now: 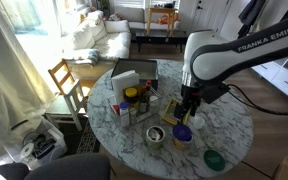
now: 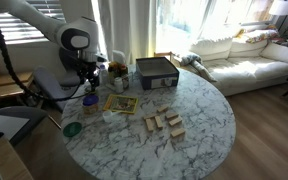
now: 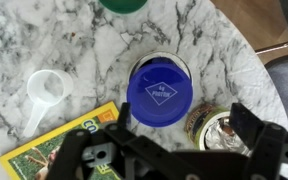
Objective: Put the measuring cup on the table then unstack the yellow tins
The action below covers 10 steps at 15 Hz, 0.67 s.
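The lid [image 3: 160, 92], blue with a white diamond mark on the face turned to the wrist camera, sits on a yellow tin [image 3: 181, 66]; only a thin pale rim shows around it. In both exterior views the lid [image 1: 183, 128] [image 2: 89, 100] sits on the pale yellow tin [image 1: 182, 138] near the table's edge. My gripper [image 3: 184, 125] [image 1: 189, 110] [image 2: 88, 86] hovers just above the lid, open and empty, its fingers apart. The marble table [image 1: 224, 120] [image 2: 209, 120] [image 3: 84, 40] carries everything.
A shiny foil-lined tin [image 3: 216, 125] [image 1: 155, 136] stands right beside the yellow tin. A white scoop [image 3: 44, 90], a yellow booklet [image 3: 54, 148] [image 2: 121, 103] and a green disc [image 3: 122, 4] [image 1: 214, 158] [image 2: 72, 128] lie nearby. Jars [image 1: 130, 100], a box [image 1: 134, 72] [image 2: 156, 70] and wooden blocks [image 2: 164, 122] stand farther off.
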{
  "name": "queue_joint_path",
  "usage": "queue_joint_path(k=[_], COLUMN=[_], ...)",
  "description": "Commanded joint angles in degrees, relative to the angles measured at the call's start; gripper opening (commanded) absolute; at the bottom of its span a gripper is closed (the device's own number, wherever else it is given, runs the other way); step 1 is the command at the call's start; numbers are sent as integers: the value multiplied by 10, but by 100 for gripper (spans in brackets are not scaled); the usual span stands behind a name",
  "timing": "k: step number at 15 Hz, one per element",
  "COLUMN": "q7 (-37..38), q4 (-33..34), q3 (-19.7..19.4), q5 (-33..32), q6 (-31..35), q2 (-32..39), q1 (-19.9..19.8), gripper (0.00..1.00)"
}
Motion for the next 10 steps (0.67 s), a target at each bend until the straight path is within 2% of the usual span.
queue_joint_path(k=[1, 5, 6, 10], q7=[-3, 46, 18, 21], q4=[-1, 2, 7, 8], q3=[0, -4, -1, 0], q5=[-3, -12, -1, 0], q6=[-14, -31, -17, -17], q2=[-28, -41, -30, -31], q1=[-1, 3, 0, 0], gripper=[100, 100, 100, 100])
